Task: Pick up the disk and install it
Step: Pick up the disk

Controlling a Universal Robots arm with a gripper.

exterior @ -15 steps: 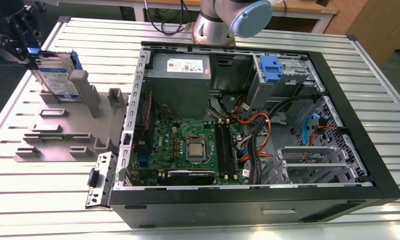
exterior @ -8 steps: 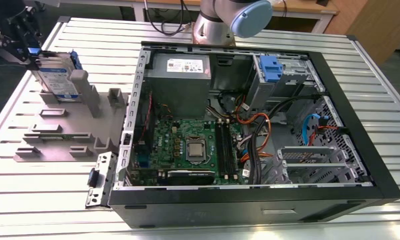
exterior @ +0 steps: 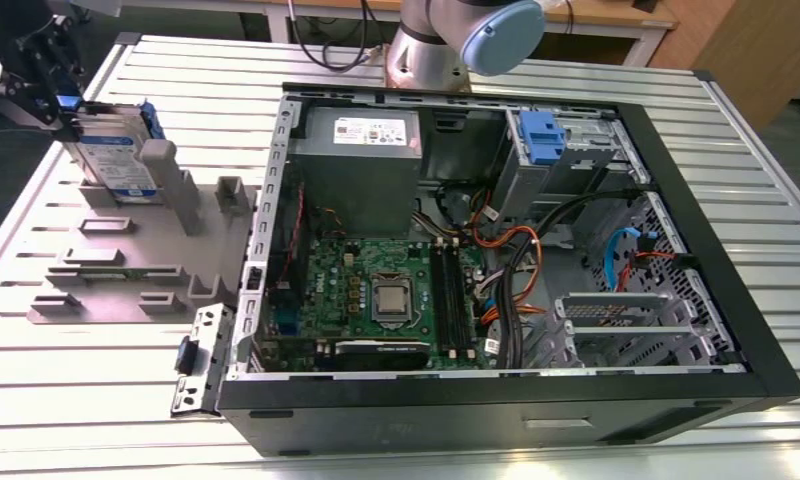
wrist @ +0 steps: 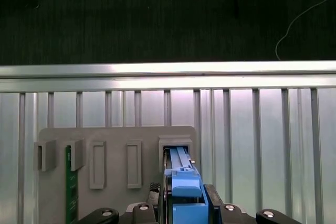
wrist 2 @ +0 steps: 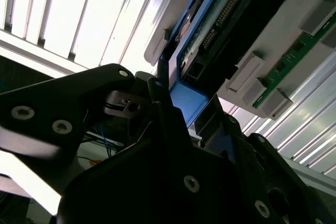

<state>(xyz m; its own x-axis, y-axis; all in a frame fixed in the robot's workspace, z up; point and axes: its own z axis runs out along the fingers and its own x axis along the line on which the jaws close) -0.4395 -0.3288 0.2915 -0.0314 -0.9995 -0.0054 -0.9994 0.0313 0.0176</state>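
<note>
Exterior view, starting with the two containers on the ribbed metal table [exterior: 747, 160]. The grey slotted holder [exterior: 120, 265] lies toward the exterior view's left. The disk [exterior: 117, 160] stands upright on edge in its far slot, white-and-blue label facing out, and I cannot make out the print. My gripper [exterior: 56, 100] is at the disk's upper end. The open computer case [exterior: 507, 410] lies beside the holder, toward the exterior view's right. Inside it are a green motherboard [exterior: 373, 290], a grey metal box [exterior: 360, 160] with a small white label whose text is too small to read, a blue bracket [exterior: 540, 135] in the drive bay, and a tangle of cables [exterior: 507, 260].

From the first wrist view I look straight down on the holder [wrist: 113, 140]. The disk [wrist: 181, 182] sits in one slot, its blue side frame running up between my fingers. A narrow green board [wrist: 69, 182] stands in another slot, with two bare slots between them.

In the second wrist view the disk [wrist 2: 220, 19] shows its circuit side and connector row, and the green board [wrist 2: 294, 51] stands beyond it in the holder. My fingers [wrist 2: 160, 108] press against either side of the blue frame, so my jaws are clenched on the disk while it is seated in its slot.
</note>
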